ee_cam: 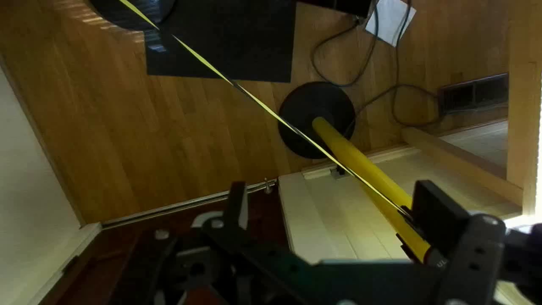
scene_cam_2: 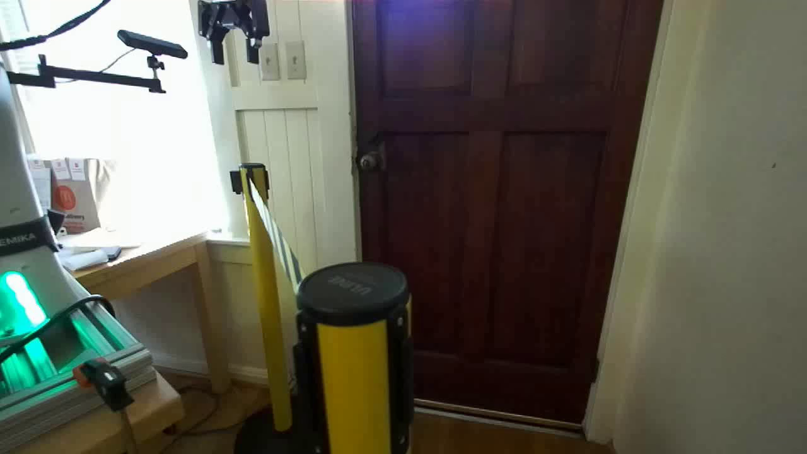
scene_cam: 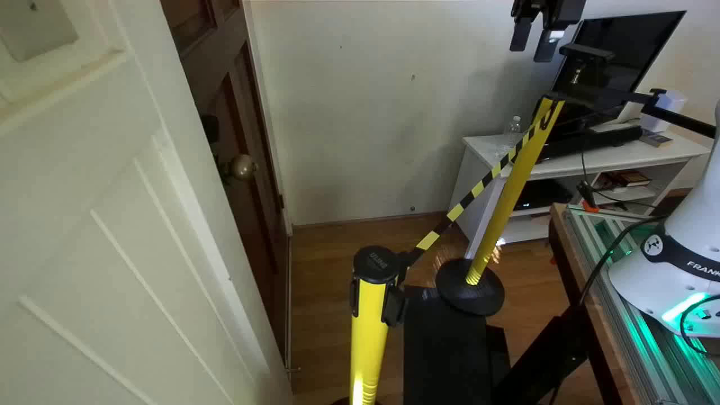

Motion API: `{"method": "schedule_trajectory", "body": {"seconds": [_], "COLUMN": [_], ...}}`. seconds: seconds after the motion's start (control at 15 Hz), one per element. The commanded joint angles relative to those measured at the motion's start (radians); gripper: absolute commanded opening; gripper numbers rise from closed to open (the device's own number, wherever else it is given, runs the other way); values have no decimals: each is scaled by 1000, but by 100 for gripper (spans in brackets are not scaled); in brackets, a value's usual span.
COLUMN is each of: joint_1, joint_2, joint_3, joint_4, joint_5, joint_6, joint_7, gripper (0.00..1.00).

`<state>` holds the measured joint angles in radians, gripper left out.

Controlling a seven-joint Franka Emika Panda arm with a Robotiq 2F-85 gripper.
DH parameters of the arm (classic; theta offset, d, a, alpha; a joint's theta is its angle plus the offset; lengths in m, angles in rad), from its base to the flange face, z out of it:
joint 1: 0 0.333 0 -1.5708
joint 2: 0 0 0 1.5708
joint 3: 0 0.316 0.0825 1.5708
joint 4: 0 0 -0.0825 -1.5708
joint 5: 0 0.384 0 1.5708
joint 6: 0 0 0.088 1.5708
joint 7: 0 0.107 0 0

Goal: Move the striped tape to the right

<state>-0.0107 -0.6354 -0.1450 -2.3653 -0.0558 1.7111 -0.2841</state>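
The striped tape (scene_cam: 477, 188) is a thin yellow and black belt stretched between two yellow posts. In an exterior view it looks pale and washed out (scene_cam_2: 275, 230). In the wrist view it shows nearly edge-on as a thin diagonal line (ee_cam: 204, 62). My gripper (scene_cam: 531, 52) is high above the tape, fingers pointing down and apart, with nothing between them. It also hangs high in an exterior view (scene_cam_2: 235, 61). In the wrist view the fingers of the gripper (ee_cam: 332, 190) stand wide apart, and the tape's end at the post top is partly behind one finger.
A yellow post (scene_cam: 368, 337) and another yellow post (scene_cam: 509, 194) stand on round black bases. A white stand (scene_cam: 590, 160) with a television (scene_cam: 630, 56) is behind. A camera on an arm (scene_cam: 588, 53) reaches out near the gripper. A dark door (scene_cam_2: 504, 221) stands beyond.
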Motion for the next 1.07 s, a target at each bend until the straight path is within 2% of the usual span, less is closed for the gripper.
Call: {"method": "schedule_trajectory", "body": {"seconds": [0.0, 0.27, 0.67, 0.8, 1.0], "joint_1": [-3, -3, 69, 96, 156], "joint_2": [1, 1, 71, 113, 203], "joint_3": [3, 3, 112, 148, 165], "joint_4": [3, 3, 44, 47, 37], "joint_5": [2, 2, -129, -172, -159], "joint_6": [-3, -3, 61, 121, 249], "joint_7": [-1, -1, -81, -90, -164], "gripper": [100, 100, 100, 100, 100]}}
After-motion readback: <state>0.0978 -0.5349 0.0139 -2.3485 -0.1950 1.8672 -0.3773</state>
